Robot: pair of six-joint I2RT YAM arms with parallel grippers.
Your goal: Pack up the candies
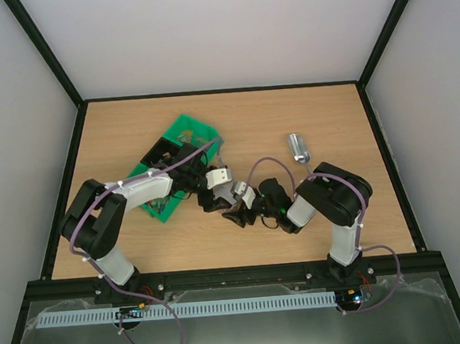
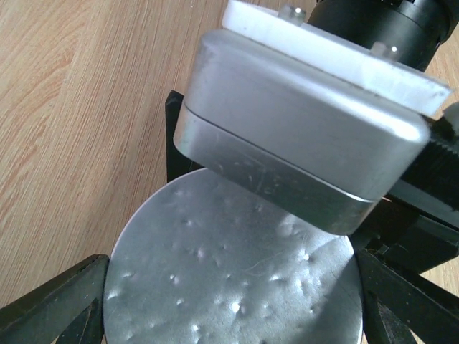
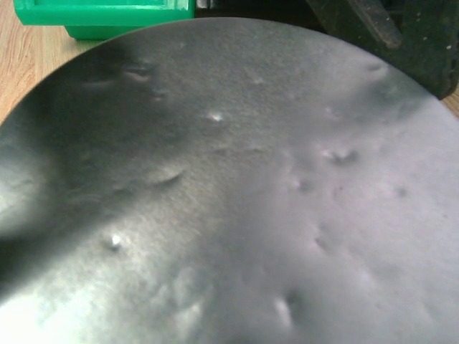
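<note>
Silver lid [image 2: 215, 279] sits pinched by its rim in our wide-spread left gripper [image 2: 237, 309], and we fear the close right gripper [image 1: 235, 215], whose opening we cannot tell, could knock it loose.

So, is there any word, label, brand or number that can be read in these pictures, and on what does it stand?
No text can be read.
On the green bin: a pale yellowish mark, too small to read.
On the round silver lid: only dents, no writing.
</note>
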